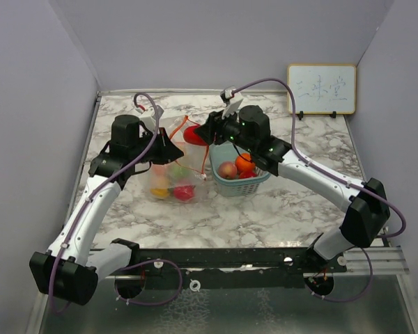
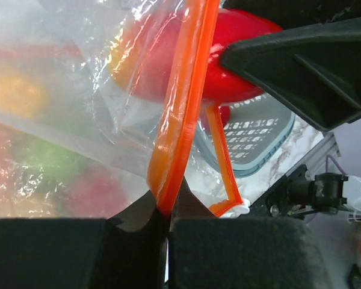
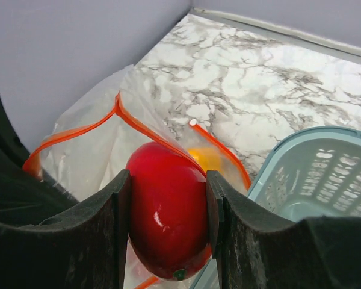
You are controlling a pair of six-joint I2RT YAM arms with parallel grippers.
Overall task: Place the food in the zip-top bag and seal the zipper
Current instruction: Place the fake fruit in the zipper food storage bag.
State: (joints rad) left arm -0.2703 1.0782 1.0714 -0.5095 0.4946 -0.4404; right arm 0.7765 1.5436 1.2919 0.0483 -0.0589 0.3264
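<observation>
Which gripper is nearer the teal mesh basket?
Right. The right gripper holds a red toy fruit beside the teal mesh basket; left gripper pinches the clear bag's orange zipper, farther left.

A: Bag (image 1: pixel 171 174) colour?
B: Clear, with white glare. Zipper (image 2: pixel 180 120) orange-red.
A: Fruit?
B: Egg-shaped fruit (image 3: pixel 167 211) glossy red, small green tip. Through the bag: yellow fruit (image 1: pixel 159 193), red fruit (image 1: pixel 184 192), green fruit (image 1: pixel 177 170). Orange fruit (image 1: pixel 244 162) and peachy-red fruit (image 1: pixel 228 169) too.
A: Basket (image 3: pixel 325 174)?
B: Pale teal, slotted mesh pattern.
A: Table (image 1: pixel 285 209)?
B: White marble, grey veining. Arms (image 1: pixel 90 209) white and black, cables (image 1: pixel 292 104) purple. Whiteboard (image 1: pixel 321 88) white, light wood frame.
</observation>
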